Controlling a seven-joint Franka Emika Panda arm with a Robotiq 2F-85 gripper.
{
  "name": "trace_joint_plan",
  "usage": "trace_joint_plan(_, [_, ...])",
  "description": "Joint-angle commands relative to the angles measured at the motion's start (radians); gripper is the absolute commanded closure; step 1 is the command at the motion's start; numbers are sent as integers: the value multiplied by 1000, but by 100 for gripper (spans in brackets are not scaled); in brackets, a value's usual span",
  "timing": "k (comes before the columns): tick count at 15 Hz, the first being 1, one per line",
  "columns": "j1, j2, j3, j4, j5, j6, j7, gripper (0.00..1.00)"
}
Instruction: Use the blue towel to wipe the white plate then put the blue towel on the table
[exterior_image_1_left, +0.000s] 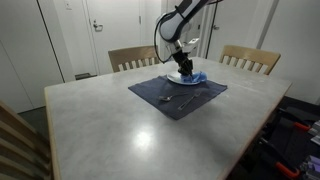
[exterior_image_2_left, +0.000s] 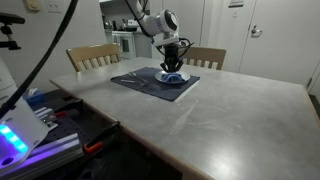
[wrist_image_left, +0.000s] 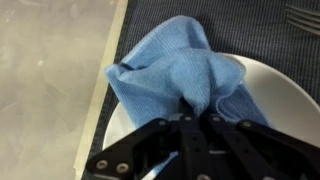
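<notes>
Tool (wrist_image_left: 195, 108), black, two-fingered, clenched on raised fold of crumpled blue cloth towel (wrist_image_left: 175, 65). Towel lies bunched on round white plate (wrist_image_left: 290, 90); plate sits on dark woven placemat (wrist_image_left: 240, 20); placemat on pale grey worktop (wrist_image_left: 50, 70).

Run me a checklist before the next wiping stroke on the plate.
1. Grip on towel: ok. The gripper is shut on the bunched blue towel.
2. Towel on plate: ok. It lies on the white plate.
3. Plate support: ok. It sits on the dark placemat.
4. Fork clear of the plate: ok. It lies on the placemat, apart from the rim.
5. Plate surface clean: cannot tell. The towel covers much of it.
6. Spot to put the towel down later: ok. Bare table lies beside the placemat.
</notes>
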Motion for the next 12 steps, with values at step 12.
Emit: trace_joint_plan(12, [-1, 88, -14, 131, 10, 35, 85, 98])
